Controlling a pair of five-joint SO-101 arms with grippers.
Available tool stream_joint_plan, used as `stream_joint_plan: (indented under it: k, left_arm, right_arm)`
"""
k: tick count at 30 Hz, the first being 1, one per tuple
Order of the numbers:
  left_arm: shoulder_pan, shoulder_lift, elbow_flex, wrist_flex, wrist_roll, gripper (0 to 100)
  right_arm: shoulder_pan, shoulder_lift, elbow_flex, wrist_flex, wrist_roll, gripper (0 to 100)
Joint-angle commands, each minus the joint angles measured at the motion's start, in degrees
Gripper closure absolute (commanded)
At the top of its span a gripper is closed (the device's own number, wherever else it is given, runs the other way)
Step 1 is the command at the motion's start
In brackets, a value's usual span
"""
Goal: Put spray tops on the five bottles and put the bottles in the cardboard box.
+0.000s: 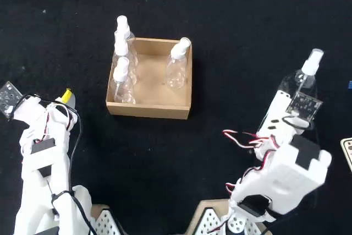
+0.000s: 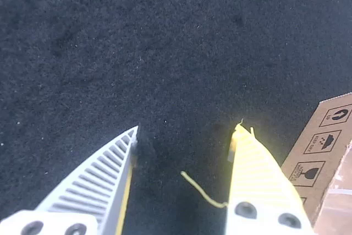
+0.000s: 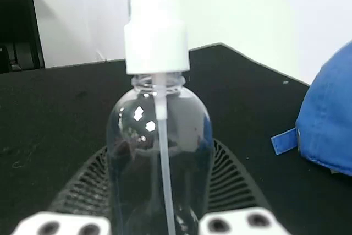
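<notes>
One clear plastic spray-topped bottle (image 1: 300,78) clamped in your right gripper (image 1: 300,98), right of frame. Brown cardboard box (image 1: 148,111) lies centre-frame, well apart to its left. Your left gripper (image 2: 187,130) is spread wide, empty.

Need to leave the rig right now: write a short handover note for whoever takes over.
Left gripper: jaws open, empty, over the black table beside the brown cardboard box.
Right gripper: jaws shut on a clear plastic bottle with its white spray top on, away from the box.
Done: four capped clear bottles stand in the box.
Left: put the held bottle in the box.
</notes>
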Motion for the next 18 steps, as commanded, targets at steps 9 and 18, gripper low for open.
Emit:
stream_joint_plan:
  k: [9, 18]
  left_arm:
    - [0.04, 0.00, -0.66, -1.58, 0.26, 75]
    - [0.04, 0.00, -0.84, -1.58, 0.26, 75]
  right_arm:
    - [0.70, 12.44, -5.32, -14.68, -0.09, 98.3]
    - [0.62, 14.81, -4.53, -15.82, 0.00, 98.2]
